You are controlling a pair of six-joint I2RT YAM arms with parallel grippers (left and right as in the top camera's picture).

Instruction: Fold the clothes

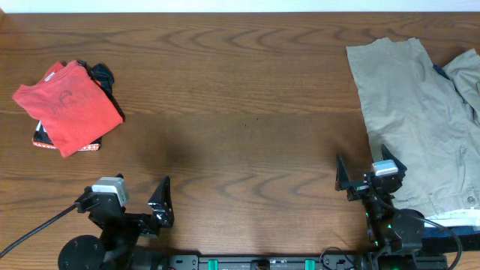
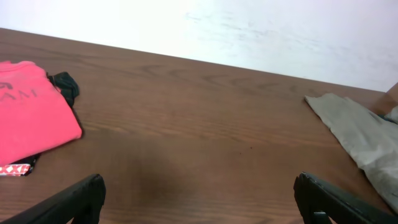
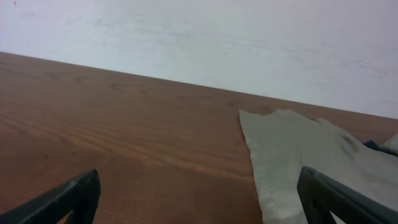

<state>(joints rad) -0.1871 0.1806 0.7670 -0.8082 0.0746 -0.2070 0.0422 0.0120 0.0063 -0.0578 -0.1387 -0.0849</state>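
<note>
A folded coral-red T-shirt (image 1: 69, 107) lies at the far left on top of a dark garment (image 1: 100, 73); it also shows in the left wrist view (image 2: 31, 118). A khaki-beige garment (image 1: 420, 120) lies spread flat at the right and shows in the right wrist view (image 3: 298, 155) and the left wrist view (image 2: 364, 137). My left gripper (image 1: 161, 204) is open and empty near the front edge, left of centre. My right gripper (image 1: 367, 176) is open and empty at the khaki garment's near-left edge, not holding it.
A second pale garment (image 1: 466, 79) overlaps the khaki one at the far right edge. A patterned red-and-white piece (image 1: 46, 142) peeks from under the red shirt. The wooden table (image 1: 240, 112) spans the view.
</note>
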